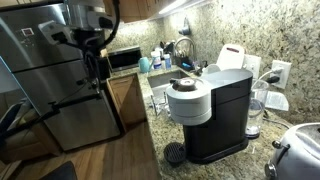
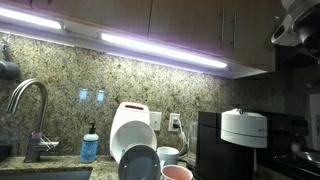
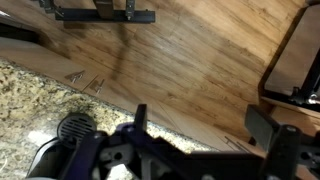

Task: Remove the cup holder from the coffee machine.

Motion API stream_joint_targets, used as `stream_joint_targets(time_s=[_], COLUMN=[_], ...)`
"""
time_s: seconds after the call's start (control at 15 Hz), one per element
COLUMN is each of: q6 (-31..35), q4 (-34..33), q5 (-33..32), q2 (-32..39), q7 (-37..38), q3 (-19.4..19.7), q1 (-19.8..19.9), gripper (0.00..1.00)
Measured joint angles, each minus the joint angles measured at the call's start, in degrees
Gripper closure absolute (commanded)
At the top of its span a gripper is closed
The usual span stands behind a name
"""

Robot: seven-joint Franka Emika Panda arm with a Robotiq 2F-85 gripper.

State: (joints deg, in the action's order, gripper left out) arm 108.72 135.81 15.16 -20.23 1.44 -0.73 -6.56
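1. Gripper [image 1: 98,66]: hangs over the wooden floor [image 3: 200,60], off the counter's edge and well apart from the machine, to its left. The fingers [image 3: 139,118] stand wide apart with nothing between them, a stance that looks suited to an approach not yet begun.
2. Cup holder [image 1: 175,152]: a small round black disc with a grated top. It sits low at the front of the coffee machine [image 1: 210,120], close to the counter's edge, probably so that it catches drips under the spout. The wrist view shows it to the left of the left finger.
3. Coffee machine: a boxy black body under a smooth, silver-grey domed head. It stands on the speckled granite counter [image 1: 160,100].
4. Refrigerator [image 1: 50,85]: brushed steel with flat doors, far left.
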Motion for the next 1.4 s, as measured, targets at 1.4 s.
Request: stream_joint_targets(time_s=[1.4], q6=[7.18], q4=[6.35], q5=[-0.65], q2=[0.17], q7=[-0.27], q3=[0.38], q1=[2.70], gripper=[0.00])
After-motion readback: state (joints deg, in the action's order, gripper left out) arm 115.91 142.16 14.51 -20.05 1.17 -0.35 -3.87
